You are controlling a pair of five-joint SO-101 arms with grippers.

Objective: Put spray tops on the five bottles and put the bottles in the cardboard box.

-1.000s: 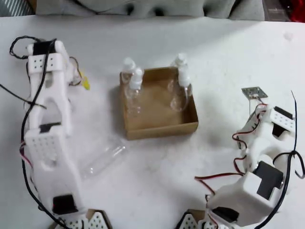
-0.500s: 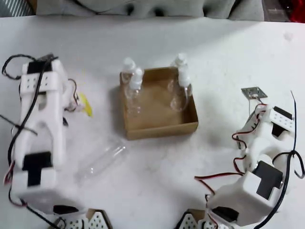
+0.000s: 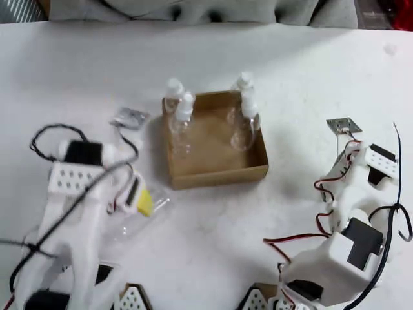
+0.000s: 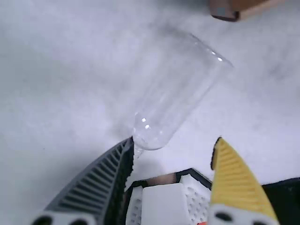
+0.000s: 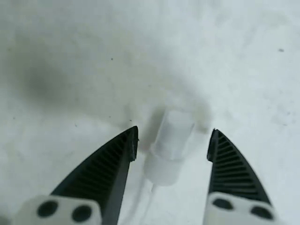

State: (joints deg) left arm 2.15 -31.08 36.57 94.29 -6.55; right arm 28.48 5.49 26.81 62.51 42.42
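Jaws wide, my left gripper (image 4: 175, 140) flanks the bottle's (image 4: 180, 89) end; my right gripper (image 5: 174, 131), also spread, straddles what seems a top (image 5: 169, 150).

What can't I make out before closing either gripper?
High view: the left arm covers part of the lying bottle.
Left wrist view: the cardboard box is cut off by the edge; whether the grey finger touches the bottle is unclear.
Right wrist view: the tube of the spray top is blurred.

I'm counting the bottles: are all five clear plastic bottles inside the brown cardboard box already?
No, one clear plastic bottle lies on the white table, outside the brown cardboard box.
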